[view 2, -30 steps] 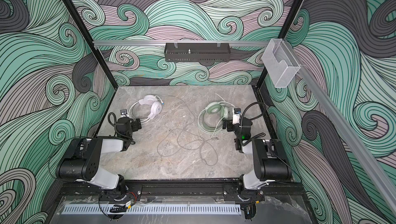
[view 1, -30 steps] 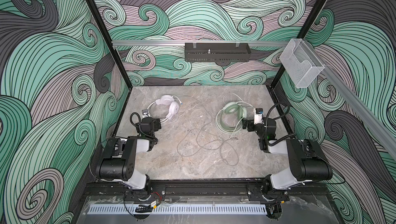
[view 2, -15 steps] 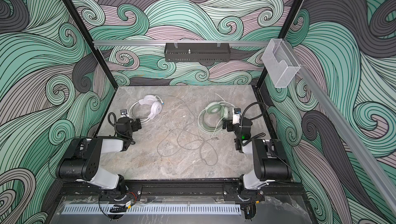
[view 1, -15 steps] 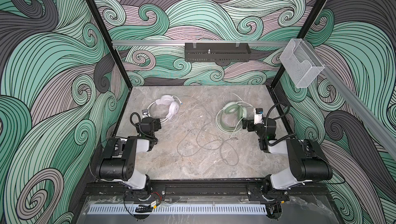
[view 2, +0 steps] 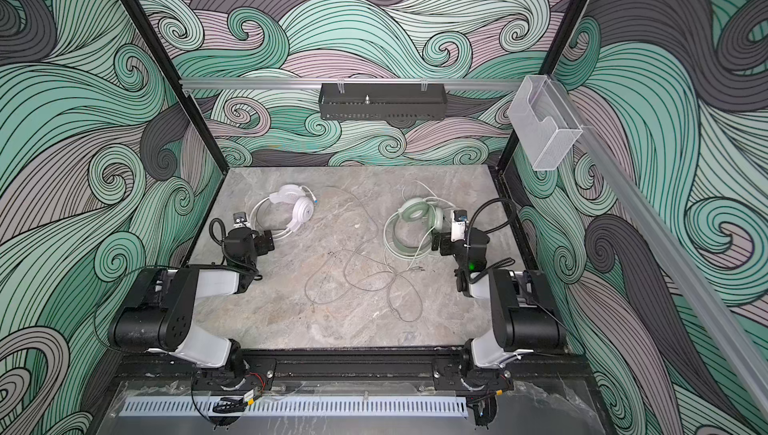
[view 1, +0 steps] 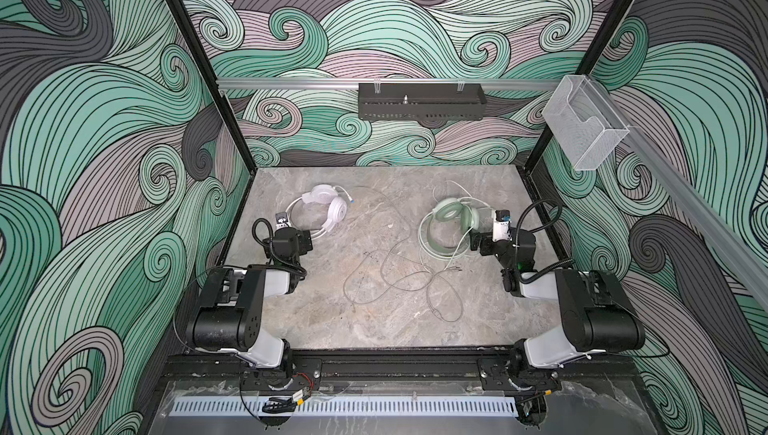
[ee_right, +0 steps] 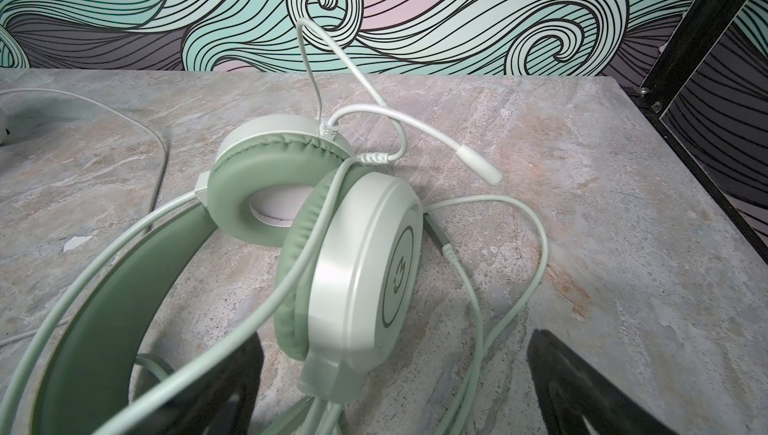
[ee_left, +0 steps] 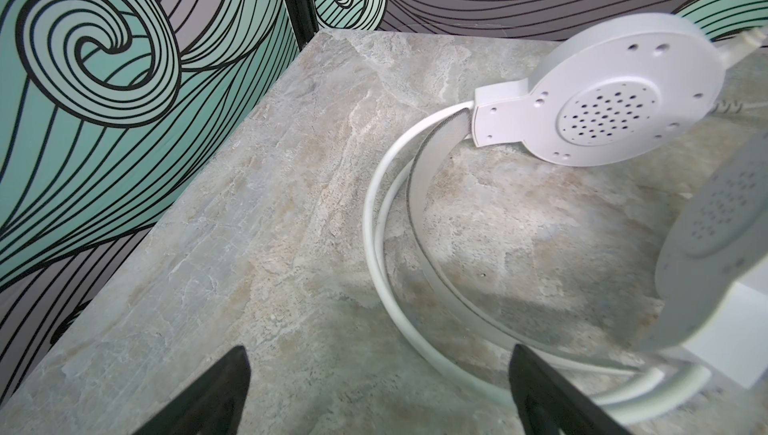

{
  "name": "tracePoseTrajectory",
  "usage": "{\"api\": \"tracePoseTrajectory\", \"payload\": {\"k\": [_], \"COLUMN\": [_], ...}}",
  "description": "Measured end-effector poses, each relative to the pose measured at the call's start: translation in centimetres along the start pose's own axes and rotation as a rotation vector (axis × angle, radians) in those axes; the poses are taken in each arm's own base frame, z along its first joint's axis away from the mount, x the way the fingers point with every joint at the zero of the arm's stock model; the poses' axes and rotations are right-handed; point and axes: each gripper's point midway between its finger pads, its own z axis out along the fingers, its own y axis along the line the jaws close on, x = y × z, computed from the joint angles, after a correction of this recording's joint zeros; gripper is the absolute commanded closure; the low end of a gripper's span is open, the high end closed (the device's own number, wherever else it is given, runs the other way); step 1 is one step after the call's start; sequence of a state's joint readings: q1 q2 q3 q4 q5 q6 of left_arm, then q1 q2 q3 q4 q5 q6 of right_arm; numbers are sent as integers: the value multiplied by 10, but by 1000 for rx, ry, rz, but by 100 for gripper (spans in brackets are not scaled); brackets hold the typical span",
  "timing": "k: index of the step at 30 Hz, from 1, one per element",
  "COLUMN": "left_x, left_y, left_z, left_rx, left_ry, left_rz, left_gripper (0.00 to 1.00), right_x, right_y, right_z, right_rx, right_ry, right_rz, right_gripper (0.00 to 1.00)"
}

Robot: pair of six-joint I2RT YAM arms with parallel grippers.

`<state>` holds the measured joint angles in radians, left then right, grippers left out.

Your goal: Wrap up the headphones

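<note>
The white headset (view 1: pixel 322 206) is lying on the table (view 1: pixel 374 329), back and to the left of the cable tangle (view 1: pixel 395 275). The mint headset (view 1: pixel 451 221) is lying just right of the tangle, with its own cord looping loosely around it. Nothing is looking wound yet, so the task seems to be sitting at its opening step. The left gripper (ee_left: pixel 376 370) is hanging wide open and empty beside the white headband. The right gripper (ee_right: pixel 395 354) is gaping just as wide, framing the mint earcup in the wrist view but clamping nothing. The next move is probably calling for one arm to pin a headset while the other is gathering its cord clear of the tangle.
</note>
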<state>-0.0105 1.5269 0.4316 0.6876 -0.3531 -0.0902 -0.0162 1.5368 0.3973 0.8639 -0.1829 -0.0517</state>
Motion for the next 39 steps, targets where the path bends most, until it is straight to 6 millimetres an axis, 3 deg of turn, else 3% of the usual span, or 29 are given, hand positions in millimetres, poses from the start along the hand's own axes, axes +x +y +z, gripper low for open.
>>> {"api": "tracePoseTrajectory", "payload": {"k": [12,22,27,34,39], "left_x": [0,1,-17,-35,-46], "left_y": [2,-2,-5,0,7], "left_z": [1,2,-1,-23,-43], "left_rx": [1,28,47,53,51], "left_ry": [2,27,22,8,11], "left_rz": [-5,2,-1,-20,-69], "left_gripper": [1,1,1,1,1], "right_x": [2,5,2,-27,-66], "right_y": [-5,-20,-23,-22,-10], "right_z": [0,-2,-8,-15,-15], "right_rx": [28,127,148,177,180], "right_ry": [10,25,36,18,10], "right_rz": [4,30,35,24,25], "right_gripper": [0,0,0,0,0]}}
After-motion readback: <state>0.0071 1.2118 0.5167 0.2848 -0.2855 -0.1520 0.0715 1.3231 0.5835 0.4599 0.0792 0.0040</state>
